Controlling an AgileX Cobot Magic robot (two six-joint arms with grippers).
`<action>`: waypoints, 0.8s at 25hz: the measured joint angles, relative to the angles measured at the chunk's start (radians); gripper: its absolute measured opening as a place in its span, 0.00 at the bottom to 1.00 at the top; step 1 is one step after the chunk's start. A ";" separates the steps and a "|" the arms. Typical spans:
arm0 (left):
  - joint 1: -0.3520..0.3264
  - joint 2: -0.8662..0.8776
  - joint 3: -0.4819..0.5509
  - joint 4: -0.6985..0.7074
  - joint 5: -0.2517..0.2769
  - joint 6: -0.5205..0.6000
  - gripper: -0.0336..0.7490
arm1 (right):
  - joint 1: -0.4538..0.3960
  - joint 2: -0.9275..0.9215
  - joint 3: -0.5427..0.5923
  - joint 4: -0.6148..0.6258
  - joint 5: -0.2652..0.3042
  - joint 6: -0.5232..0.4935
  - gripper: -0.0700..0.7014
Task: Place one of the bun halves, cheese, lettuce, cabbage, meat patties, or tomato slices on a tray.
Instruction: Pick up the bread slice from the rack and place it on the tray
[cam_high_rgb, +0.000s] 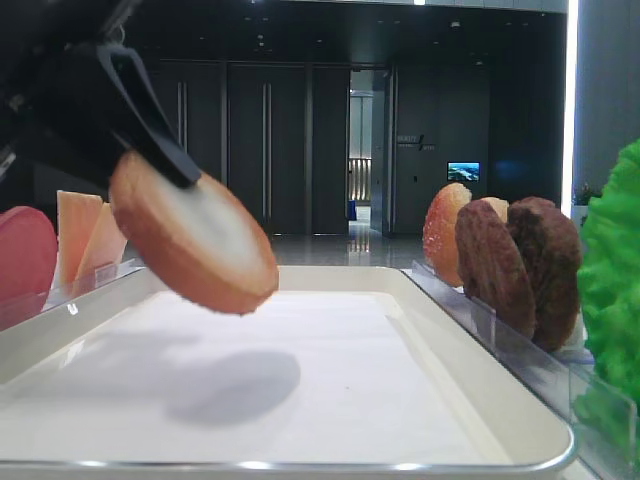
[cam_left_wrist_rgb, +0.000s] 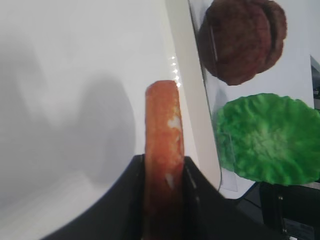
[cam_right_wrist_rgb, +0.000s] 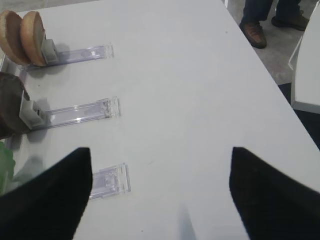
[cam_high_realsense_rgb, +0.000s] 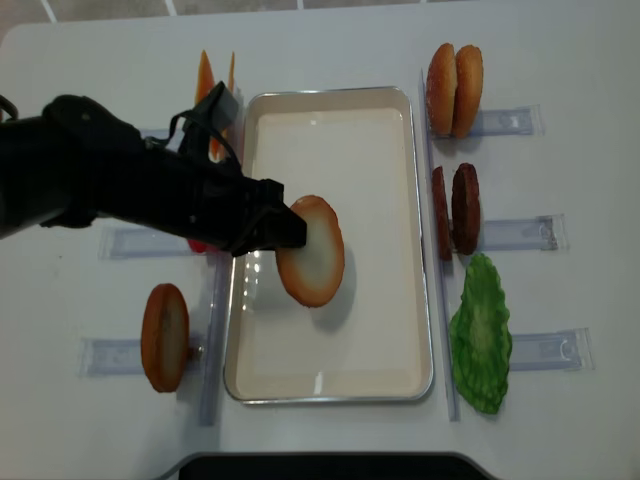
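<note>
My left gripper (cam_high_realsense_rgb: 290, 228) is shut on a bun half (cam_high_realsense_rgb: 312, 252), orange-brown at the rim with a pale face. It hangs tilted above the middle of the white tray (cam_high_realsense_rgb: 420, 200), clear of the liner, and casts a shadow on it. The left wrist view shows the bun half (cam_left_wrist_rgb: 164, 120) edge-on between the black fingers of that gripper (cam_left_wrist_rgb: 165, 180). From the high exterior view the bun half (cam_high_rgb: 195, 235) floats over the tray (cam_high_rgb: 330, 350). My right gripper (cam_right_wrist_rgb: 160, 195) is open over bare table with nothing between its fingers.
Right of the tray stand two bun halves (cam_high_realsense_rgb: 455, 90), the meat patties (cam_high_realsense_rgb: 455, 208) and the lettuce (cam_high_realsense_rgb: 480, 335) in clear holders (cam_high_realsense_rgb: 520, 235). Left of it are the cheese (cam_high_realsense_rgb: 205, 80) and another bun half (cam_high_realsense_rgb: 165, 335). A person's shoes (cam_right_wrist_rgb: 252, 32) stand beyond the table edge.
</note>
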 joint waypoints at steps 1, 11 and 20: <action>0.000 0.018 0.000 -0.004 -0.004 0.002 0.22 | 0.000 0.000 0.000 0.000 0.000 0.000 0.79; 0.001 0.119 0.000 -0.114 -0.036 0.093 0.22 | 0.000 0.000 0.000 0.000 0.000 0.000 0.79; 0.001 0.150 0.000 -0.197 -0.014 0.181 0.22 | 0.000 0.000 0.000 0.000 0.000 0.000 0.79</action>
